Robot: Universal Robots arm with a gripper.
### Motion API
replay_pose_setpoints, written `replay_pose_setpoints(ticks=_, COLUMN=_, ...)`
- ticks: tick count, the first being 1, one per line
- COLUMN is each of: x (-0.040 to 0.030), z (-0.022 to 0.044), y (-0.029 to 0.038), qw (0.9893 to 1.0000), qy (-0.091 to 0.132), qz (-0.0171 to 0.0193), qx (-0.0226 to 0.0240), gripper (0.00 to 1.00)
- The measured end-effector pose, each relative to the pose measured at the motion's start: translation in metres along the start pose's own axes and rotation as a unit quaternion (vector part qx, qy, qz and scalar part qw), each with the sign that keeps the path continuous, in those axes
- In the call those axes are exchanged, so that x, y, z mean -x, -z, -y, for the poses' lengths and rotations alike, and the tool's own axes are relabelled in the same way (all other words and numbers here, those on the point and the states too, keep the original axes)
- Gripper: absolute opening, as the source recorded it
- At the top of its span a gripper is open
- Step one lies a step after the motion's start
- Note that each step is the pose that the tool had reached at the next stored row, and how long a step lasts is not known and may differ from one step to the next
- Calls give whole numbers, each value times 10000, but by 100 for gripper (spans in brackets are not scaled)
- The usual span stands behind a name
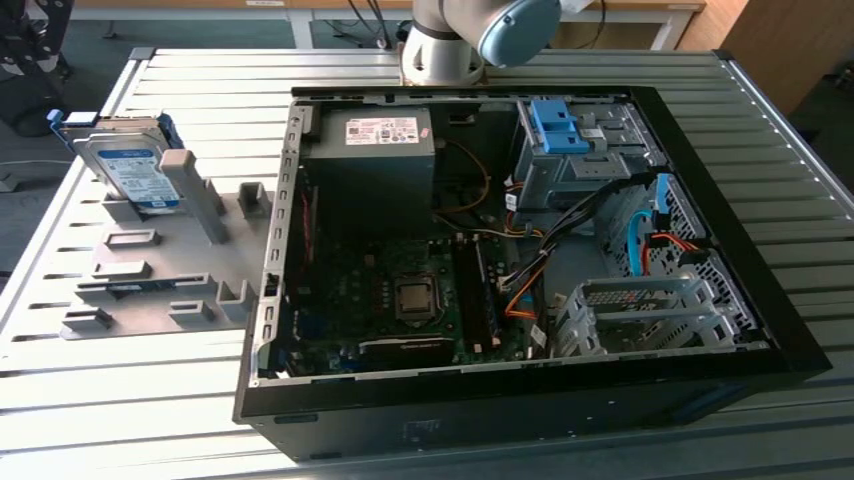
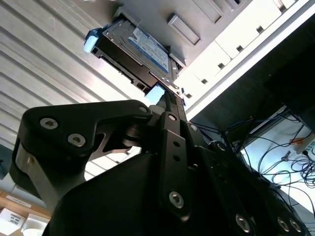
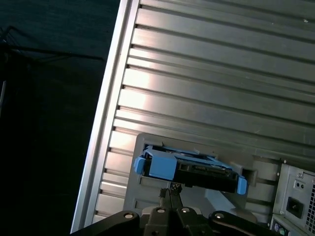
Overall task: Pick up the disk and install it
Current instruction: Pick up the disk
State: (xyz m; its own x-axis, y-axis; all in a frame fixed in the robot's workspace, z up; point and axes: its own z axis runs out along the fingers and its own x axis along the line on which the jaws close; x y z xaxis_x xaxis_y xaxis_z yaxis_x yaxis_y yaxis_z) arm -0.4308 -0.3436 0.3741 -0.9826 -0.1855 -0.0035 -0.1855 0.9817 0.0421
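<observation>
My claw [image 3: 170, 190] is narrow, its two fingers drawn together at the tips with nothing between them; in both wrist views it [image 2: 169, 98] points towards the disk [image 3: 189, 169] and hangs apart from it.

The disk [image 1: 134, 170] stands on edge in a grey slotted holder [image 1: 147, 270] on the ribbed metal counter [image 1: 160, 400]; in the exterior view it sits at about ten o'clock from the open computer case [image 1: 763, 290], just beside the case's side wall but not touching it. Its white-and-blue label faces out in the second wrist view [image 2: 142, 49], and its blue side rails frame the silver body.

My arm [image 1: 461, 30] rises at twelve o'clock, beyond the case's far wall. Inside the case, the dark-grey box with the white sticker [image 1: 367, 165] lies at eleven o'clock; the blue latch piece on its grey metal cage [image 1: 557, 125] sits at one o'clock; a pale perforated drive cage [image 1: 641, 315] stands at four o'clock; the circuit board [image 1: 400, 290] fills the floor towards seven o'clock, with orange and black cables running between board and cages.
</observation>
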Motion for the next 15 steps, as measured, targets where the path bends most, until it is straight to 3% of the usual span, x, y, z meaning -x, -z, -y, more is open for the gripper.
replay_pose_setpoints(ticks=15, x=0, z=0, y=0, qw=9998, qy=218, qz=-9, qx=1, gripper=11)
